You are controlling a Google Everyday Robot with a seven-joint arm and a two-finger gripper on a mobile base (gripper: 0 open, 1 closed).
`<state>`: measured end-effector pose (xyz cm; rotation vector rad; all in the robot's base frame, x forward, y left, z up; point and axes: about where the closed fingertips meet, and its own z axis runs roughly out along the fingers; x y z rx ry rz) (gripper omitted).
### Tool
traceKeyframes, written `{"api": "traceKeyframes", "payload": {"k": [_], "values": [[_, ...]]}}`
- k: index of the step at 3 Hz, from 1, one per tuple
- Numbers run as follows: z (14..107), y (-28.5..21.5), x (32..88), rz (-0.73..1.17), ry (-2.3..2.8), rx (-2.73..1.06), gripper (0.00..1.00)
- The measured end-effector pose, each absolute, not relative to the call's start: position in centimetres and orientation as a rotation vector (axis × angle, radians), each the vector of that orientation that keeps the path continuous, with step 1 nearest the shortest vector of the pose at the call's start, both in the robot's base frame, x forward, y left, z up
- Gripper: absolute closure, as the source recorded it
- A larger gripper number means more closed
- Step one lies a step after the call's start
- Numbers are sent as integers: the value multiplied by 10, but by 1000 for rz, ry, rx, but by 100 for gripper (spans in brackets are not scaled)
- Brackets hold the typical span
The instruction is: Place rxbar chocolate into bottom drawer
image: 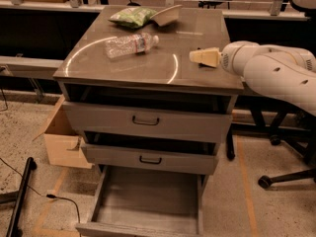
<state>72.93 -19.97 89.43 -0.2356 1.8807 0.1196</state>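
The gripper (196, 57) is hovering low over the right side of the desk (197, 31), well apart from the water bottle (131, 44) lying on its side (a green chip bag (132, 16) behind it). The bottom drawer (148, 201) is standing open.

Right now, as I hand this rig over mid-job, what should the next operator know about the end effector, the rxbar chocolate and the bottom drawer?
The end effector is over the right side of the cabinet top, with the arm reaching in from the right. It does not appear to carry anything.
The rxbar chocolate looks to be the dark flat bar on the right side of the top, right under the fingertips of the end effector.
The water bottle lies on its side, left of the end effector.
The bottom drawer is pulled out and the bar is not in it.
Done: drawer open.
Left: grasp the bar, lower it, release it in the drawer.
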Motion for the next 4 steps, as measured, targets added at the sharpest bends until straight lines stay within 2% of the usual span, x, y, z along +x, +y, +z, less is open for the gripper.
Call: {"api": "traceKeyframes", "payload": {"k": [1, 2, 3, 4], "values": [[894, -200, 729, 120, 1881, -235, 0], [894, -203, 732, 148, 1945, -149, 19], [891, -211, 734, 142, 1970, -107, 42], [892, -209, 734, 146, 1969, -108, 40]]}}
